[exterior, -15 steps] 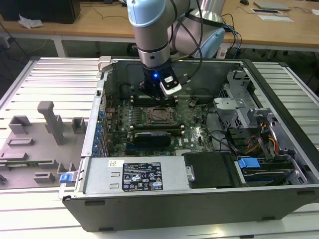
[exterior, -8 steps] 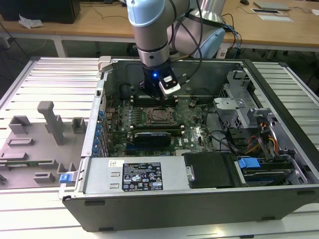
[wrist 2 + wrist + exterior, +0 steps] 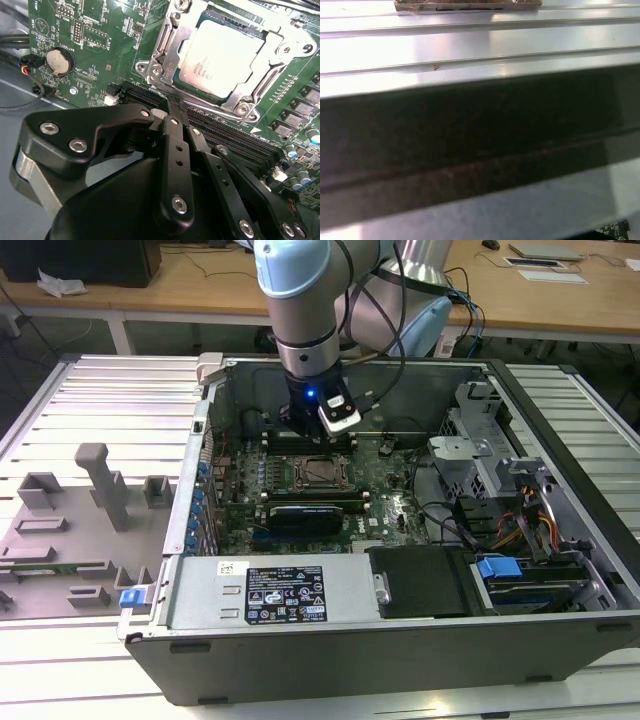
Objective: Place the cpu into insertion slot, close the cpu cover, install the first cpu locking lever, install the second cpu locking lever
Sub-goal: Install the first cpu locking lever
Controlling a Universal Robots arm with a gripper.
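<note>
Jaws closed, seemingly empty; gripper just beside cpu cover, cover flat over cpu, mid-frame in exterior view.

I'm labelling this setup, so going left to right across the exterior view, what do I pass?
Grey parts rack → row of blue clips → processor socket → blue drive tab.
</note>
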